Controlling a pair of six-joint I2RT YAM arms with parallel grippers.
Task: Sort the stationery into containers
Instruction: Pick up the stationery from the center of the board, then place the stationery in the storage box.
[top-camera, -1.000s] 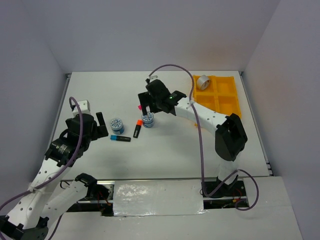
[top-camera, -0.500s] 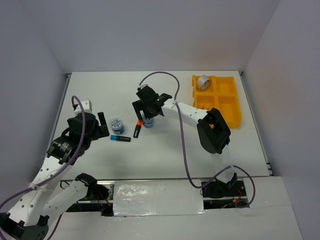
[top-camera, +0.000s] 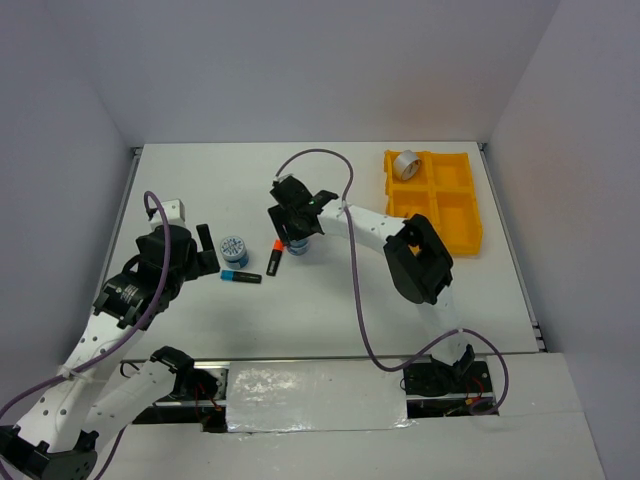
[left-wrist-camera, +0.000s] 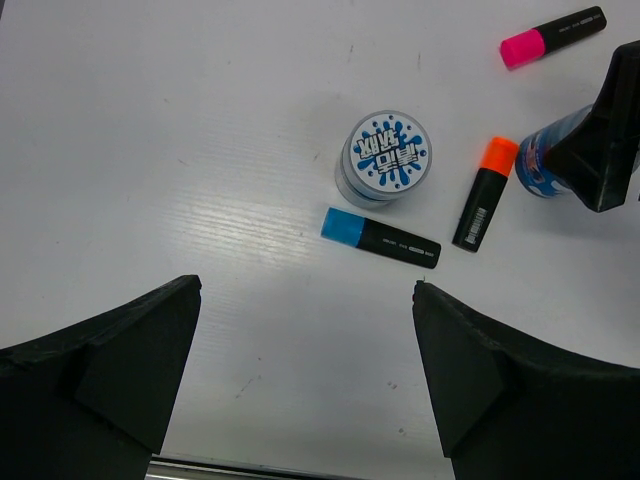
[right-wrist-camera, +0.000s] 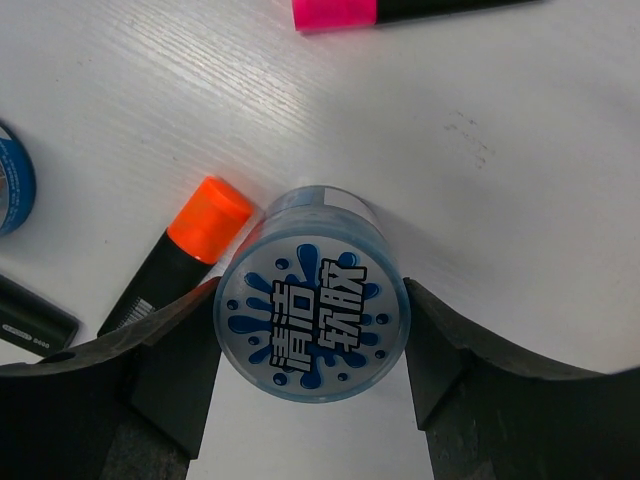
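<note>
My right gripper (top-camera: 293, 236) (right-wrist-camera: 312, 300) stands over a blue-white lidded jar (right-wrist-camera: 312, 322) at mid-table, its two fingers pressed against the jar's sides. An orange-capped highlighter (right-wrist-camera: 180, 252) (top-camera: 276, 257) lies against that jar's left. A pink-capped highlighter (right-wrist-camera: 335, 12) lies just beyond. A second blue-white jar (top-camera: 233, 248) (left-wrist-camera: 388, 155) and a blue-capped highlighter (top-camera: 240, 276) (left-wrist-camera: 380, 237) lie further left. My left gripper (top-camera: 205, 250) (left-wrist-camera: 306, 283) hangs wide open just short of them, holding nothing. The yellow-orange tray (top-camera: 463, 235) sits at the far right, with a silver tape ring (top-camera: 405, 164) in its far-left compartment.
White walls close in the table at the back and on both sides. The right arm's purple cable (top-camera: 315, 158) loops above the middle of the table. The right arm's elbow (top-camera: 418, 258) hangs just in front of the tray.
The right gripper has moved left and down over the blue-white jar, and its fingers have closed in onto the jar's sides. The left arm has barely moved.
</note>
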